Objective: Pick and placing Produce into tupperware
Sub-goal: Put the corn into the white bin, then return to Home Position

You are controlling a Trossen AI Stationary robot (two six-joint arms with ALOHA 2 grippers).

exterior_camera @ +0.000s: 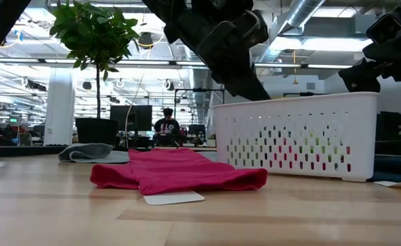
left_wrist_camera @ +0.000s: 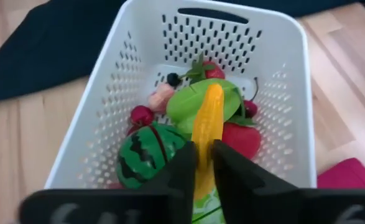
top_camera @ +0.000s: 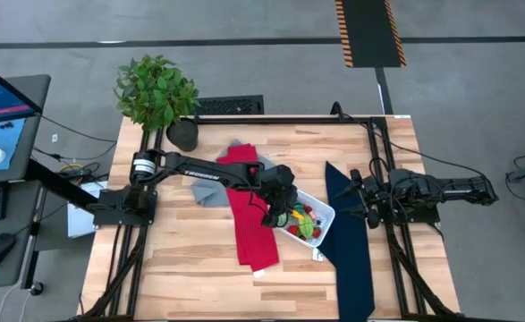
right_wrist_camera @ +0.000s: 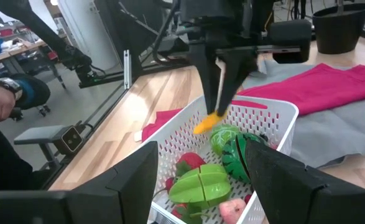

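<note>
Plank-style wooden table (top_camera: 182,268) with two long soft cloths lying on it, a red cloth (top_camera: 249,215) and a navy cloth (top_camera: 350,250). Between them sits the tupperware (top_camera: 325,215), a white perforated plastic tub with rounded corners and a slot handle. Inside it there's glossy plastic produce (left_wrist_camera: 170,134): one striped watermelon piece, one plump green fruit, a few small red bits and a pink one. The left gripper (left_wrist_camera: 205,155) hangs over the tub, its fingers pinched on a long smooth yellow corn (left_wrist_camera: 207,124). The right gripper (right_wrist_camera: 201,180) waits by the navy cloth with its fingers spread wide, holding nothing.
</note>
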